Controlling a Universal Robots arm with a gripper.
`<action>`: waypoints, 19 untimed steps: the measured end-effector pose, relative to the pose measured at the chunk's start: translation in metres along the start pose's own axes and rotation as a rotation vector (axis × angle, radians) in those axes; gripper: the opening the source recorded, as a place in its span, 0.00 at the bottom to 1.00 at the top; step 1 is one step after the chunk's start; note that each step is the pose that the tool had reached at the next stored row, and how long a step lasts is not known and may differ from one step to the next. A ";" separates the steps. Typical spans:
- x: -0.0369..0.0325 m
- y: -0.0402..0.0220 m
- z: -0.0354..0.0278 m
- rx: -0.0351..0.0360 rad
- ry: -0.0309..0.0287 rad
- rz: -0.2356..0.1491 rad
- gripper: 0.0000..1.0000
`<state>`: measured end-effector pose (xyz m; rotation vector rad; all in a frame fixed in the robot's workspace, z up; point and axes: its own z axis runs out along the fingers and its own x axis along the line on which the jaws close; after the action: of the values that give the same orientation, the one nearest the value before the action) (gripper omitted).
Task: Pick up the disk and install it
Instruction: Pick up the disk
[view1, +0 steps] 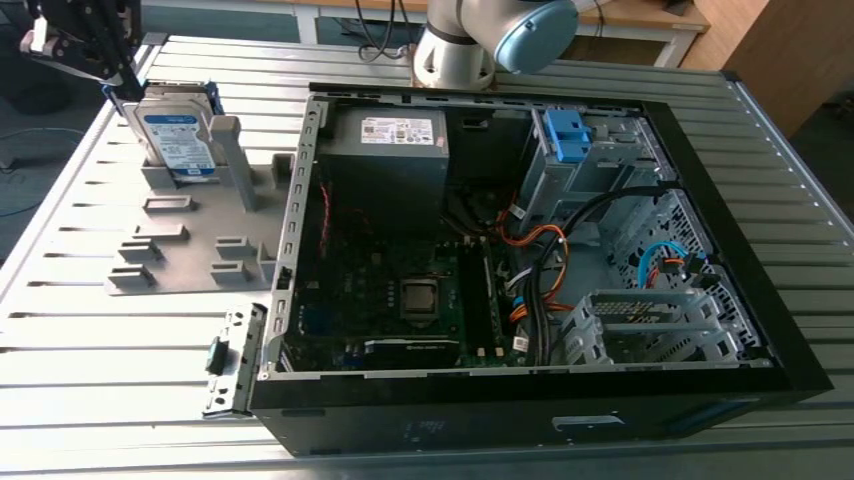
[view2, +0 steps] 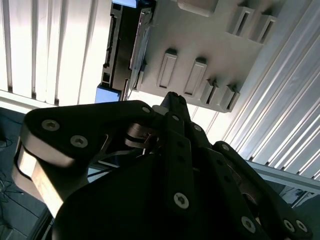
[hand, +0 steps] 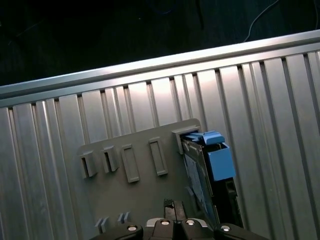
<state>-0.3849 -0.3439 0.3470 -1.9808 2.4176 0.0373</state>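
The disk stands on edge in a slot at the far end of a grey holder plate, at the exterior view's left; its blue-and-white label faces the camera and a blue bracket frames it. My gripper hangs just above and slightly to the left of the disk's top, not touching it, fingers drawn together with nothing between them. In the first wrist view the fingertips sit over the holder, beside the disk. In the second wrist view the gripper points toward the holder, with the disk beyond it.
An open black computer case lies on the slatted metal table, right of the holder. Inside are a grey power supply, a motherboard, orange and black cables, and a silver drive cage with a blue latch. The arm's base stands behind the case.
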 end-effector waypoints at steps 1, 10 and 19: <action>0.0000 0.0000 0.0000 -0.0001 0.0000 -0.004 0.11; 0.0000 0.0000 0.0000 -0.0009 0.0003 -0.035 0.11; 0.0000 0.0000 0.0000 -0.0018 0.0006 -0.066 0.11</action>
<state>-0.3849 -0.3439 0.3469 -2.0600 2.3516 0.0381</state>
